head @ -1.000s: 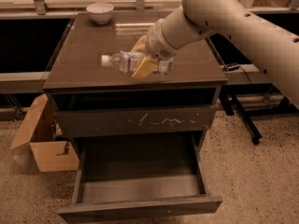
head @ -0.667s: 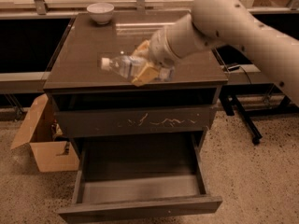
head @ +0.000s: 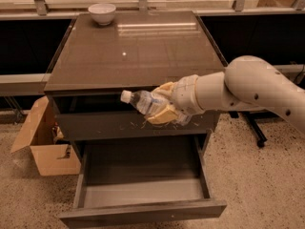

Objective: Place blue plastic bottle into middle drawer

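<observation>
Camera view, centre: gripper [head: 164,112] clamped mid-body on the blue plastic bottle [head: 139,100] above the open middle drawer [head: 143,192]; probably light, slick, crushable, so that hold suits

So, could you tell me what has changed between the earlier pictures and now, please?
The end effector, still gripping the blue plastic bottle, has carried it from over the cabinet top forward and down past the front edge. It now hangs before the scratched drawer front, above the open middle drawer. The white bowl, cardboard box and drawer stayed put.
</observation>
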You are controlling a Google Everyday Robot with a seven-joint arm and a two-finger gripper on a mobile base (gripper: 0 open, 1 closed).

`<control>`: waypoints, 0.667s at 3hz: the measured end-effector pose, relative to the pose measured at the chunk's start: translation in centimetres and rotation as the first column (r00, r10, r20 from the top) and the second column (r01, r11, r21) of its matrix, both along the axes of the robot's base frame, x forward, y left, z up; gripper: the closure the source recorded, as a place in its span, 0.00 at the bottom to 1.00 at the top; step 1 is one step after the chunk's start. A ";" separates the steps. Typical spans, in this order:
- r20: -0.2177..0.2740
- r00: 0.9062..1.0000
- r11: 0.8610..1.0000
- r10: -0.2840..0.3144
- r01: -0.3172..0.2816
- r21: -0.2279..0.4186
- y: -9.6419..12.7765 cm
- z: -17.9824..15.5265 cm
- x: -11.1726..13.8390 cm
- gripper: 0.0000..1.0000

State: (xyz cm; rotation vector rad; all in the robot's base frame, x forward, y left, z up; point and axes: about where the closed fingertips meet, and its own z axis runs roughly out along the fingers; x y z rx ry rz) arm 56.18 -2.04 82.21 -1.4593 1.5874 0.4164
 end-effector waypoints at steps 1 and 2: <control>-0.082 0.994 0.993 -0.067 0.074 0.088 -2.1 -5.4 -2.1 1.00; -0.081 0.995 0.993 -0.065 0.072 0.088 -2.0 -5.4 -2.1 1.00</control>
